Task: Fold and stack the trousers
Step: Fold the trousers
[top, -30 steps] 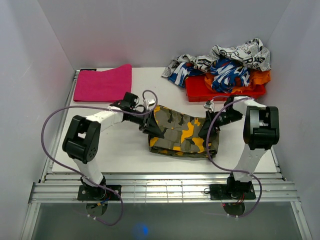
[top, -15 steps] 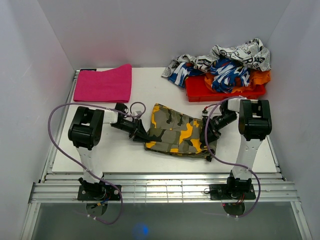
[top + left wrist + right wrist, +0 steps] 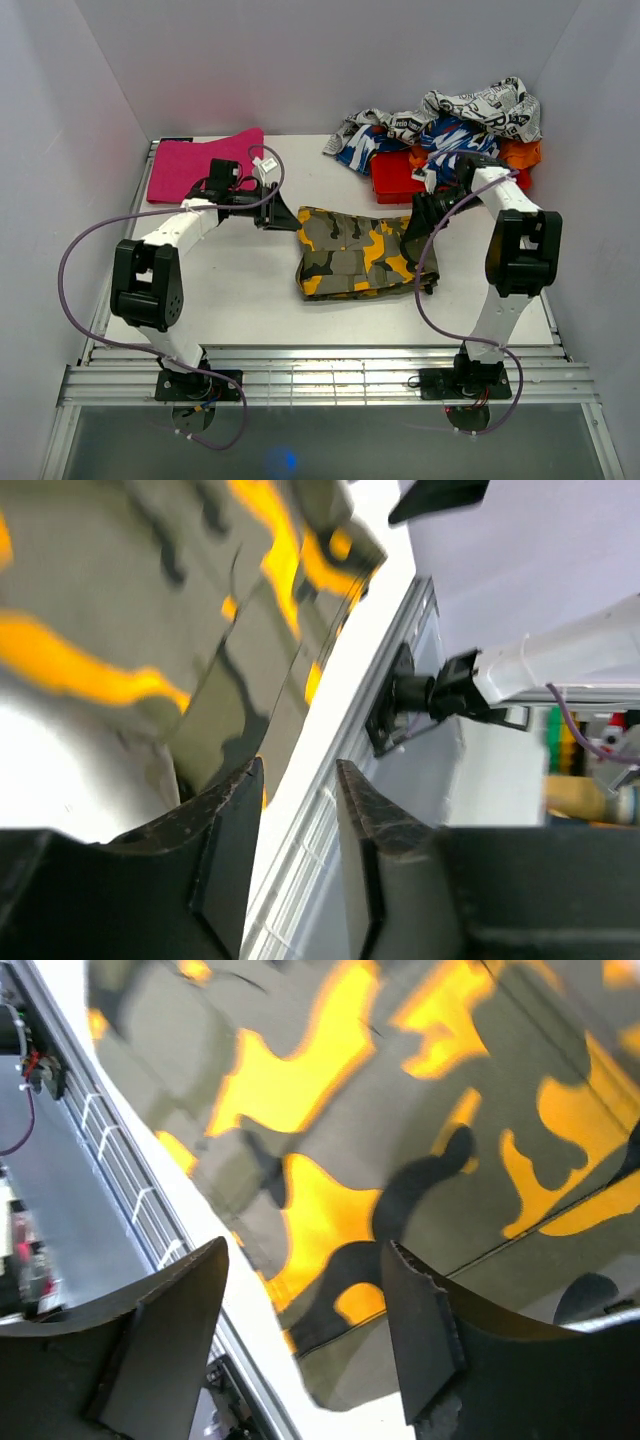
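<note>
findings at this moment. the folded cloth trousers in camouflage print, olive, dark and tan with yellow-orange blotches (image 3: pixel 362 252), lie flat near the middle of the white table (image 3: pixel 230 295). they form a rough rectangle with the long side running left to right.

the left gripper (image 3: pixel 297 775) is held raised beside the upper left corner of the trousers. its black fingers (image 3: pixel 225 840) stand a narrow gap apart with nothing between them. only the table edge and a metal rail show through the gap. no fingertip touches the cloth.

the right gripper (image 3: pixel 305 1255) hangs over the right end of the trousers. its fingers are spread wide and hold nothing. the camouflage cloth shows beneath the gap, with the fingers' shadows falling on it.

other items noted: a flat pink cloth (image 3: pixel 207 167) lies at the back left of the table. a flat red tray (image 3: pixel 395 183) sits at the back right, close behind the trousers. heaped on it are a black-and-white newsprint garment (image 3: pixel 485 105), a blue-and-white garment (image 3: pixel 455 140) and an orange garment (image 3: pixel 518 155).
</note>
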`<state>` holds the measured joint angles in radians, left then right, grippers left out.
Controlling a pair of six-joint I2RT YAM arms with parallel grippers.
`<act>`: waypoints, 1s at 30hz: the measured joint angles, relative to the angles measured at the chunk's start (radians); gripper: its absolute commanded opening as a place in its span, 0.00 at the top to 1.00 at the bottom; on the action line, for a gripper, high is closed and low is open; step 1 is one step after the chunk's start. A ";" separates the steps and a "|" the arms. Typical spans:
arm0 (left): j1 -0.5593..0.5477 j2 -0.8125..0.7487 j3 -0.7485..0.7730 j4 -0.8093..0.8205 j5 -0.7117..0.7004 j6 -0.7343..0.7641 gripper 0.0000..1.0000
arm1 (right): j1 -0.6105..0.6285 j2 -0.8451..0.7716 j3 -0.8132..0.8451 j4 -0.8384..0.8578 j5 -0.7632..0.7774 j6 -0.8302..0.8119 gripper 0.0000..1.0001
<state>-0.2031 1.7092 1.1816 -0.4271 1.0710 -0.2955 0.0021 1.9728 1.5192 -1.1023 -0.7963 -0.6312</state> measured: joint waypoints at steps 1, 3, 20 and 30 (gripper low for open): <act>-0.003 -0.009 0.022 0.040 0.000 -0.023 0.49 | -0.001 -0.037 0.000 0.005 -0.018 -0.003 0.29; -0.008 -0.006 0.052 0.132 -0.007 -0.092 0.49 | -0.001 -0.098 0.000 0.017 -0.056 0.001 0.30; -0.023 0.541 0.258 0.372 -0.058 -0.404 0.49 | -0.063 0.137 -0.155 0.022 -0.075 0.057 0.36; 0.027 0.281 0.239 0.253 -0.012 -0.241 0.48 | -0.059 -0.034 -0.114 -0.085 0.000 -0.080 0.41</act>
<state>-0.1764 1.9903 1.4204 -0.1745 1.0592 -0.5362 -0.0570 1.9385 1.4048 -1.1873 -0.7959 -0.7116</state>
